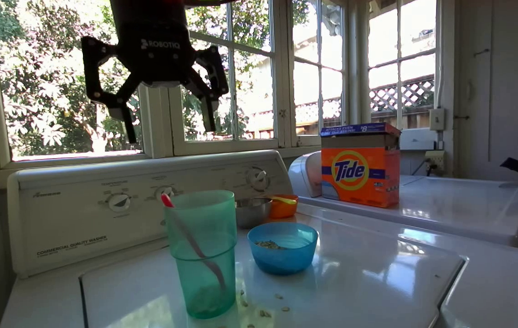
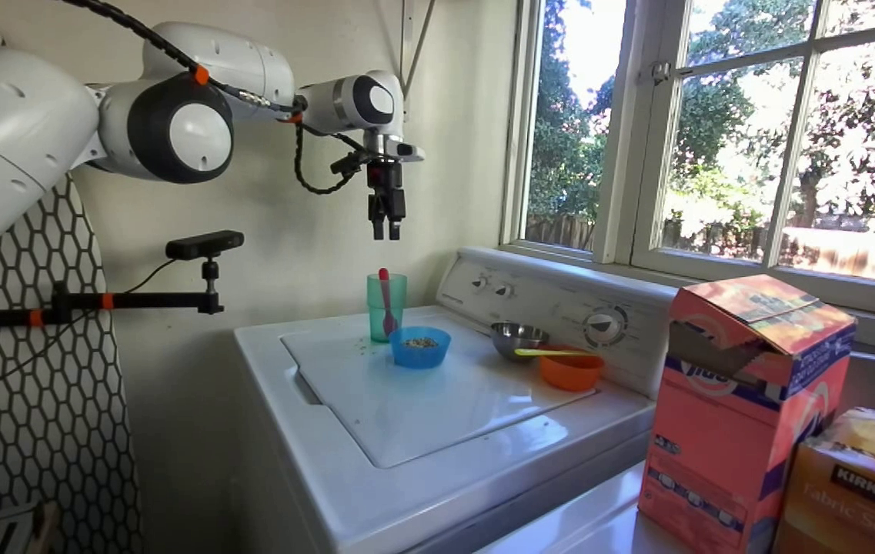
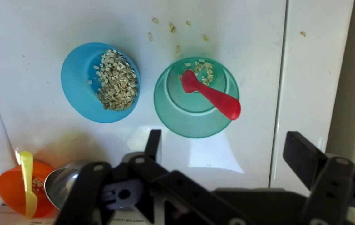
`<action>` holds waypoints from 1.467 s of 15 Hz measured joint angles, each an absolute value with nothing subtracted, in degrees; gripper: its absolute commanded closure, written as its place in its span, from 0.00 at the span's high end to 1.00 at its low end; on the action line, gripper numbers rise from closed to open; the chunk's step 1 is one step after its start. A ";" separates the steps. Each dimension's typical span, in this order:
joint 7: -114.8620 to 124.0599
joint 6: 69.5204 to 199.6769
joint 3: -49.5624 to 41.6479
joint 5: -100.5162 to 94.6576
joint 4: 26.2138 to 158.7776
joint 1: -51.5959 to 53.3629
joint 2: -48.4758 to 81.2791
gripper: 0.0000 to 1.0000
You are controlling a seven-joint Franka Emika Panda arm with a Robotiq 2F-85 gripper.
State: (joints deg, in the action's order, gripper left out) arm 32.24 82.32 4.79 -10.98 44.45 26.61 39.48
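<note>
My gripper [image 1: 171, 133] is open and empty, high above the washer lid, and it also shows in an exterior view [image 2: 387, 233]. In the wrist view its fingers [image 3: 223, 133] are wide apart. Nearest below is a translucent green cup [image 3: 193, 125], upright in both exterior views [image 1: 213, 209] [image 2: 397, 300]. A red spoon [image 3: 218, 98] leans inside it, handle above the rim, with some oat flakes at the bottom. Beside the cup stands a blue bowl [image 3: 77, 78] [image 1: 281, 262] holding oats [image 3: 118, 81]. The gripper touches nothing.
Loose oat flakes [image 3: 172, 27] lie on the white washer lid [image 2: 375, 408]. A metal bowl [image 2: 510, 338] and an orange bowl [image 2: 572, 373] with a yellow spoon [image 2: 552, 352] stand by the control panel [image 1: 81, 205]. A Tide box [image 1: 359, 177] and a Kirkland box [image 2: 860, 492] stand further along.
</note>
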 measured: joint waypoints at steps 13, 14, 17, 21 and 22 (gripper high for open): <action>29.56 80.55 5.10 -9.98 43.85 25.53 43.35 0.97; 28.42 80.47 5.40 -9.82 43.78 25.54 43.68 0.98; 25.70 79.82 6.19 -9.52 43.45 25.58 44.21 0.86; 24.25 78.63 6.47 -9.48 43.13 25.64 44.75 0.75; 24.03 78.62 6.47 -9.48 42.92 25.68 45.01 0.75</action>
State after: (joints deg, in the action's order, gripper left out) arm 24.03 78.62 6.47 -9.48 42.92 25.68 45.01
